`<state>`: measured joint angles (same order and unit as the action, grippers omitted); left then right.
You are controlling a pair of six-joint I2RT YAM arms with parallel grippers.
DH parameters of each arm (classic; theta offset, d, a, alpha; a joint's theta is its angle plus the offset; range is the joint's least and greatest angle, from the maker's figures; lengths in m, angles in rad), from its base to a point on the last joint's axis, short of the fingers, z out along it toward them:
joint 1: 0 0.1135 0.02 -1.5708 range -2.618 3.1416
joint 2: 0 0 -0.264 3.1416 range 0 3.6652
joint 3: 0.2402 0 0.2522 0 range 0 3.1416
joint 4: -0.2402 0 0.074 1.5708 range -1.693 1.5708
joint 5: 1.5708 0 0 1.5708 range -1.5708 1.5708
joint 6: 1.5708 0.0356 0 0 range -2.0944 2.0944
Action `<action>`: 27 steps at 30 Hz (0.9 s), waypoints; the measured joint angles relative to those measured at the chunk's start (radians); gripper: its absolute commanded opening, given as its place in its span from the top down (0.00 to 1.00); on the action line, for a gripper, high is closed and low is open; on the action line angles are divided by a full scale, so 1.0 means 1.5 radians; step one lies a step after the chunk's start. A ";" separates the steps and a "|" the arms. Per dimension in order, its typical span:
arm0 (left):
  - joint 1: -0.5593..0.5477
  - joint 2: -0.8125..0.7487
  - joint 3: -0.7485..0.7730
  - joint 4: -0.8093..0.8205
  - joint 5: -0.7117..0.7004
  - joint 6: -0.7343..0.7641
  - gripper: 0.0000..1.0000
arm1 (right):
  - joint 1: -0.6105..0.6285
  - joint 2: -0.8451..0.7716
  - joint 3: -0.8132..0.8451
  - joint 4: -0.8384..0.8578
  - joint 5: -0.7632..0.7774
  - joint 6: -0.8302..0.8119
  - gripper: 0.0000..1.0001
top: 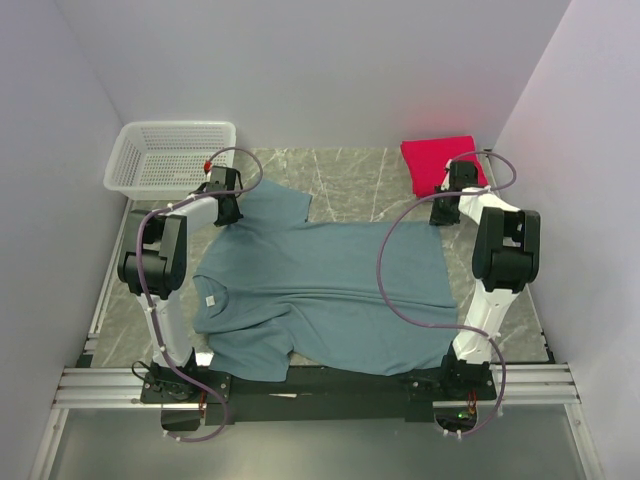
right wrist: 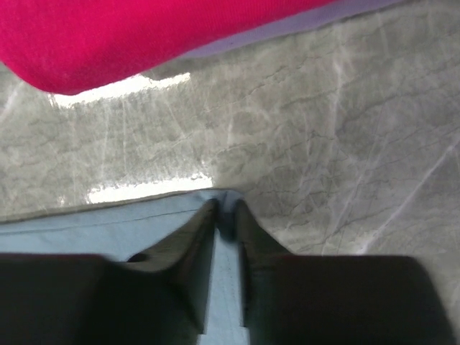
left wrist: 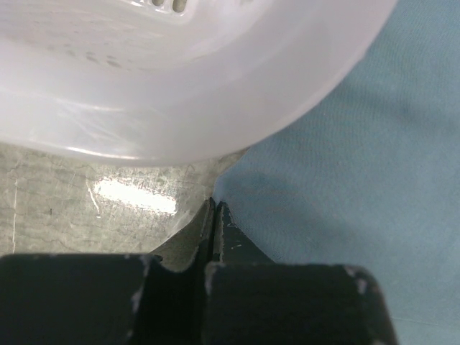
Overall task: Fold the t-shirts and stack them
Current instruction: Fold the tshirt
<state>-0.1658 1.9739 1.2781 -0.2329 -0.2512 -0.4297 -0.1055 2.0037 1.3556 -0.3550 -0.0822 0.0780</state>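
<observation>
teal-blue knit, soft and matte, makes up the t-shirt (top: 330, 290) spread flat on the grey marbled table (top: 350, 175). its collar lies toward the left arm and its hem toward the right arm. beyond the teal shirt's far hem corner sits a crimson-pink t-shirt (top: 440, 160), folded into a plump rectangle. a thin pale lavender shirt (right wrist: 302, 25) shows as a strip under its edge. just beyond the teal shirt's far sleeve stands a white plastic mesh basket (top: 180, 126), glossy and round-cornered.

the left arm rises from its base beside the collar, elbow bent high, forearm stretched to the far sleeve. the left gripper (left wrist: 215, 212) has its dark fingers pressed flat together at the sleeve's edge, under the basket's curved rim. whether any cloth is caught between them cannot be told.

the right arm stands folded beside the teal shirt's hem, wrist dipped at the far hem corner. the right gripper (right wrist: 226, 212) pinches that corner, a strip of teal cloth running between its fingers and the tips drawn in on the fabric.
</observation>
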 measured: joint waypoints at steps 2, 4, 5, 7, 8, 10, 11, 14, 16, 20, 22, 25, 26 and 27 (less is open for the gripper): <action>0.000 0.000 0.000 0.000 0.000 0.000 0.99 | 0.000 0.001 0.001 -0.003 -0.006 -0.002 1.00; 0.000 0.000 0.000 0.000 0.000 0.001 0.99 | 0.000 0.001 0.001 -0.004 -0.010 -0.002 1.00; 0.000 0.000 0.001 -0.001 0.000 0.001 1.00 | 0.000 0.001 0.002 -0.005 -0.010 -0.001 1.00; 0.000 0.000 0.003 -0.005 0.002 0.003 0.99 | 0.000 0.001 0.005 -0.011 -0.009 -0.001 1.00; 0.000 0.000 0.006 -0.011 0.003 0.005 0.99 | -0.002 0.001 0.008 -0.017 -0.008 -0.001 1.00; 0.000 0.000 0.012 -0.024 0.006 0.007 0.99 | -0.002 0.001 0.016 -0.027 -0.008 -0.001 1.00; 0.000 0.000 0.016 -0.033 0.007 0.007 0.99 | -0.002 0.001 0.020 -0.031 -0.008 -0.001 1.00; 0.000 0.000 0.035 -0.058 0.012 0.010 1.00 | -0.003 0.001 0.041 -0.048 -0.005 0.001 1.00; 0.000 0.000 0.053 -0.070 0.013 0.012 1.00 | -0.004 -0.002 0.054 -0.055 -0.001 0.002 1.00; 0.001 0.000 0.101 -0.088 0.017 0.015 1.00 | -0.007 -0.013 0.072 -0.069 0.007 0.002 1.00; 0.001 0.000 0.126 -0.089 0.018 0.017 0.99 | -0.012 -0.016 0.086 -0.075 0.008 0.002 1.00; 0.001 0.000 0.148 -0.089 0.018 0.019 0.99 | -0.021 -0.020 0.102 -0.081 0.011 0.005 1.00; 0.001 0.000 0.153 -0.088 0.018 0.020 0.99 | -0.024 -0.021 0.107 -0.083 0.013 0.005 1.00; 0.001 0.000 0.156 -0.088 0.019 0.022 0.99 | -0.027 -0.022 0.112 -0.087 0.013 0.006 1.00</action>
<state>-0.1646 1.9739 1.5124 -0.3649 -0.2230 -0.3969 -0.1459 1.9709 1.5238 -0.4862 -0.0624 0.0875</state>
